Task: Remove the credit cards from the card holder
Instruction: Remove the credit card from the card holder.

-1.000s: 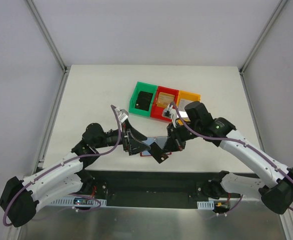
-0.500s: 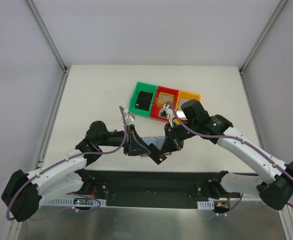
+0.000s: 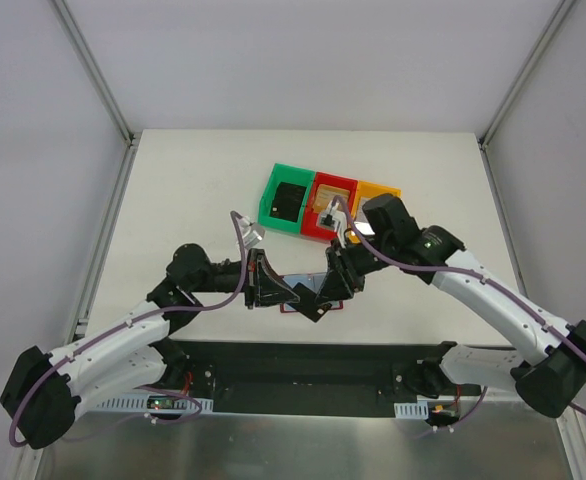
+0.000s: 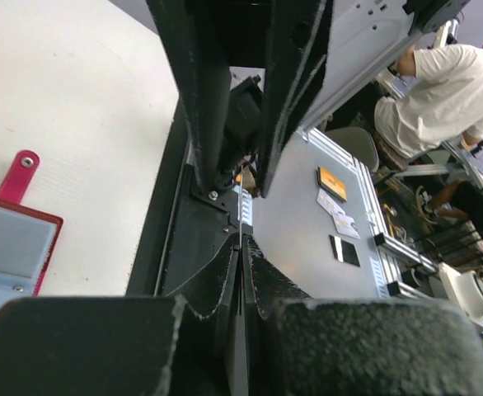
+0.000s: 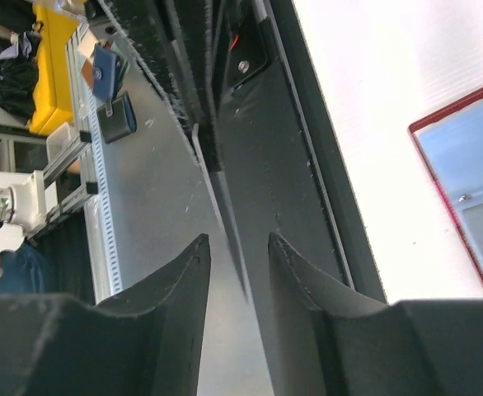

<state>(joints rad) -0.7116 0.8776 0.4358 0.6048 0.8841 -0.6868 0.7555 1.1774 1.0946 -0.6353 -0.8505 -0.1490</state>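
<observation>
A black credit card [image 3: 311,302] hangs well above the table between my two grippers. My left gripper [image 3: 273,286] is shut on it; in the left wrist view the card [image 4: 241,272] shows edge-on, pinched between the pads. My right gripper [image 3: 331,283] stands open around the card's other end, and in the right wrist view the card's thin edge [image 5: 235,235] sits free between the spread fingers. The card holder [image 3: 297,279], red with blue-grey pockets, lies open on the table under the grippers; its pockets [image 4: 11,239] and red tab [image 4: 19,169] show at left, and its corner [image 5: 472,190] at right.
Three bins stand in a row behind the grippers: a green one [image 3: 273,190] with a black card in it, a red one [image 3: 335,180] with a tan card, and an orange one [image 3: 383,188]. The table's dark front edge [image 4: 184,247] runs just below the card.
The left gripper has shut on the black card. The right gripper, shut on it before, has opened. Both arms have shifted slightly and the card has turned.
</observation>
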